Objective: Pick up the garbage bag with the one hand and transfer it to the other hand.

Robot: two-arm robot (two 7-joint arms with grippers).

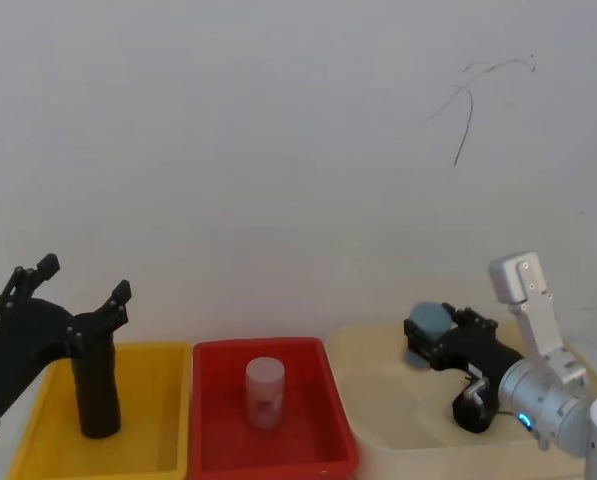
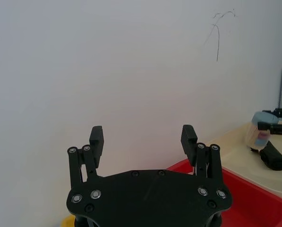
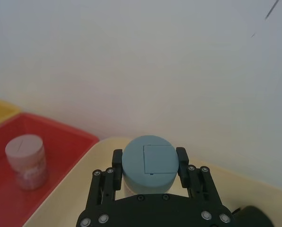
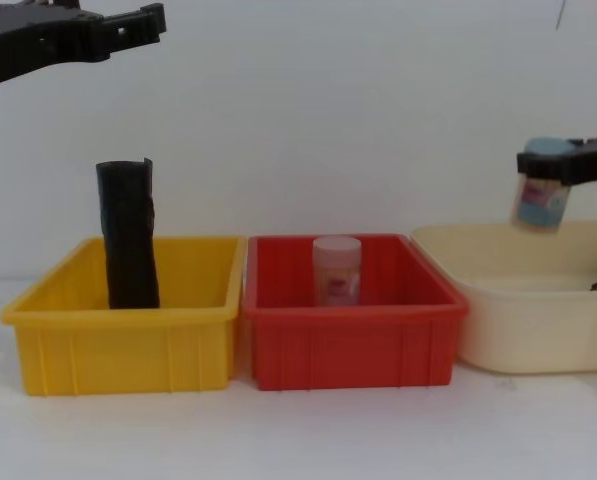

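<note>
Garbage bag: the garbage bag (image 4: 128, 235) stands upright inside the yellow bin (image 4: 118, 345), toward its left half and back wall, its top well above the rim. We see no label band on it from these angles.
Left claw: the left gripper (image 1: 85, 280) hangs above the yellow bin, higher than the roll's top, fingers spread wide and holding nothing.
Right claw: the right gripper (image 3: 148, 161) is far to the right of the yellow bin, over the cream tub (image 4: 538, 330), and closed around a blue-lidded jar (image 4: 540, 205).
Step in hand: we judge it to be the approach to the first grasp.
How to do it well: we would centre the open fingers over the roll, come straight down, and close on its upper part. The plastic is crinkly and likely to give, so a firm, level squeeze would suit it.
Handover worry: the right claw is occupied, so we would expect it to need emptying before it can receive.
Edges: the yellow bin's back and left walls sit near the roll, so a vertical lift clears them best.
Open room: the air above the yellow bin and the red bin (image 4: 348, 345) beside it is free. A pale jar (image 4: 336, 270) stands low in the red bin.
Look-alike: another black roll (image 2: 273, 156) lies in the cream tub.
</note>
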